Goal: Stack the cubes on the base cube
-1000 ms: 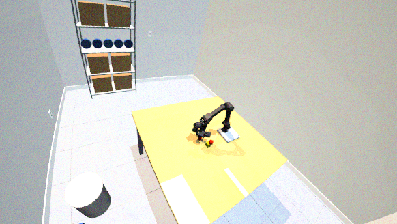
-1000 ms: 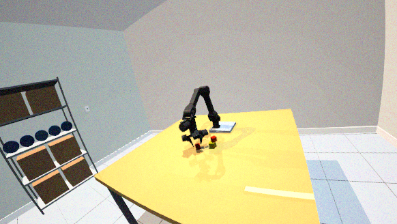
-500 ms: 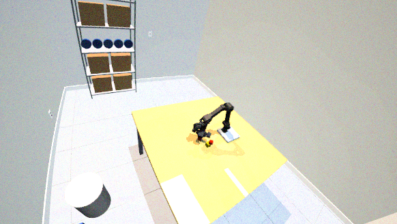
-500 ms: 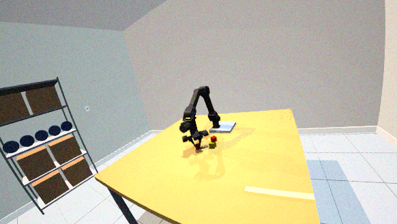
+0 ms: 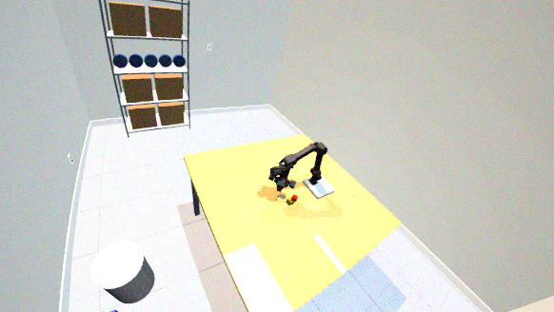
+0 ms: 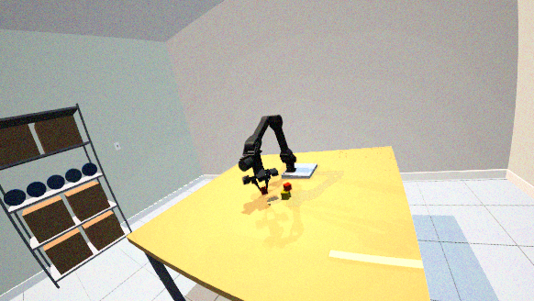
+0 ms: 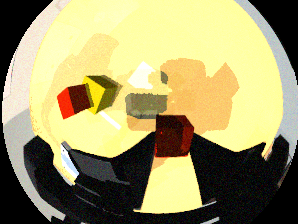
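On the yellow table (image 6: 321, 229) the arm (image 6: 261, 142) reaches down, its gripper (image 7: 174, 137) clenched on a dark red cube (image 7: 174, 135) held level just above the tabletop, beside the yellow base (image 7: 103, 91) carrying a bright red cube (image 7: 73, 100) whose edges look blurred.

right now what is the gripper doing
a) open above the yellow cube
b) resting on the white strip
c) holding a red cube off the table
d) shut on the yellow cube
c: the gripper is shut on a dark red cube, lifted above the table in the exterior view.
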Robot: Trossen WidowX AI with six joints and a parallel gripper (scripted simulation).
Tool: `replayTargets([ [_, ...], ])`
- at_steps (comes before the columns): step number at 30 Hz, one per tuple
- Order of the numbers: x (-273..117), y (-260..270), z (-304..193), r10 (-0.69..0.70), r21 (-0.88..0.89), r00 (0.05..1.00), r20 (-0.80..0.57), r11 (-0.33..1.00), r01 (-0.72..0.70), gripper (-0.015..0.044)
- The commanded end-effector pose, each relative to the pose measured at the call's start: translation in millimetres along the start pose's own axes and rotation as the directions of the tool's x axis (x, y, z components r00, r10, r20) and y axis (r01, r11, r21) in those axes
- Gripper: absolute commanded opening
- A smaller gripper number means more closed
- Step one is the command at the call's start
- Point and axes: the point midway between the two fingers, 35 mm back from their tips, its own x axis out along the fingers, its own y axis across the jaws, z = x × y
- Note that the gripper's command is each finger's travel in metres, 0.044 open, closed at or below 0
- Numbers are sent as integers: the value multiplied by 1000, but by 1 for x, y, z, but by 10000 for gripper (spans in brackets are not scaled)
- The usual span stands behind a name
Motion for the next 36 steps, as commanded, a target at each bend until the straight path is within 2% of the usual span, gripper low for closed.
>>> replayTargets([
  [1,-12,-1,2,-2,-2,1000,8,1000,2,105],
  [21,-68,3,-2,-2,3,1000,7,1000,2,105],
  [36,-66,26,14,-5,391,1000,5,920,2,105],
])
